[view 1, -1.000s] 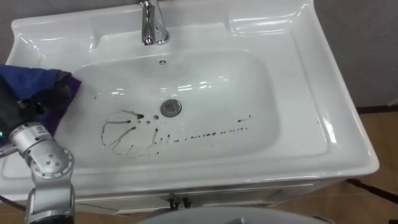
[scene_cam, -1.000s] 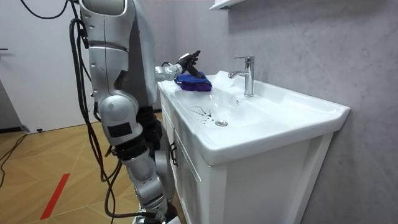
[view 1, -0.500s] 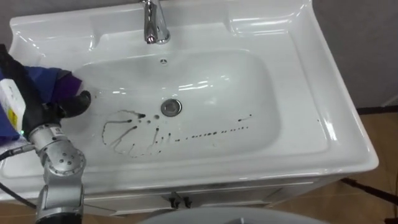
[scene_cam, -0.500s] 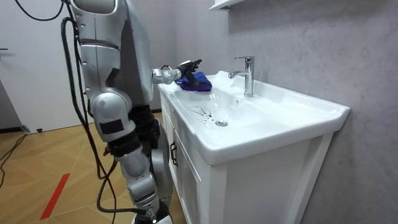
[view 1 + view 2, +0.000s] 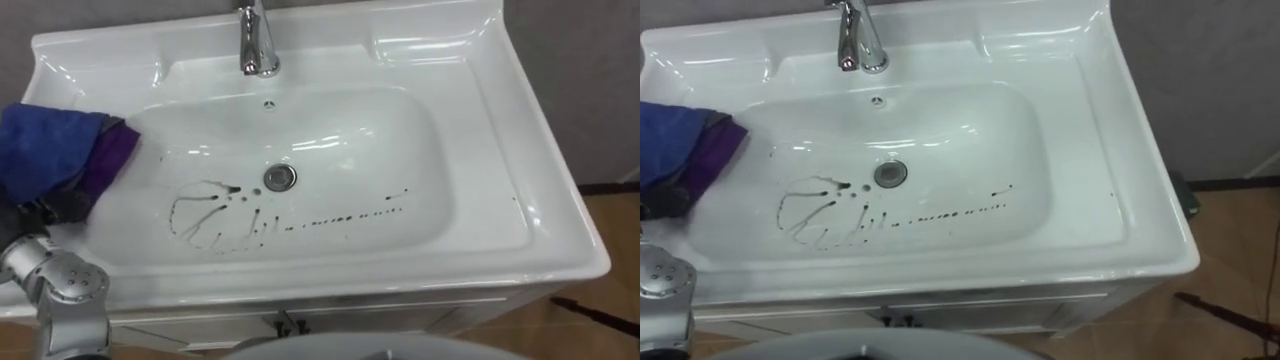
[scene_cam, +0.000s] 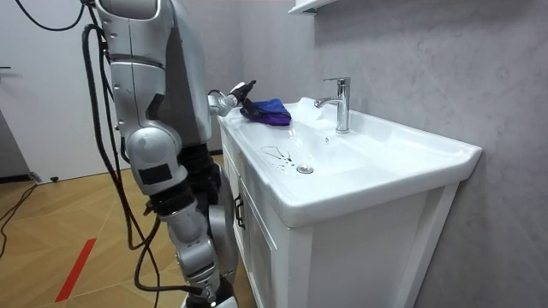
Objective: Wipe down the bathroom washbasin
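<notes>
One hand is at work. The robot's left hand (image 5: 52,209) comes in at the lower left of the eye views and lies on the left rim of the basin (image 5: 480,150). Its dark upper part is tucked under the near edge of the cloth (image 5: 50,155). The hand is open and does not grip the cloth but only lies against it.

The cloth is blue, with a purple fold on the side toward the bowl. It sits bunched on the left rim, and that purple edge just reaches over the slope of the bowl.

Inside the white bowl, to the right of the cloth, is a patch of dark smears (image 5: 212,215). They are looping streaks just left of and below the drain (image 5: 280,178). From them a dotted trail of dark specks (image 5: 350,215) runs rightward across the bottom of the bowl. The cloth is a short gap away from the smears and well apart from the trail.

Above the drain is the small overflow hole (image 5: 268,103), and behind that the chrome tap (image 5: 257,45) stands upright on the back ledge.

In the room view the robot stands upright at the front of the white cabinet (image 6: 342,257), at the room view's left. Its left arm reaches forward to the cloth at the far end of the basin top. A grey wall (image 6: 428,60) rises behind the tap. The wooden floor (image 6: 51,214) carries a red strip (image 6: 75,267).
</notes>
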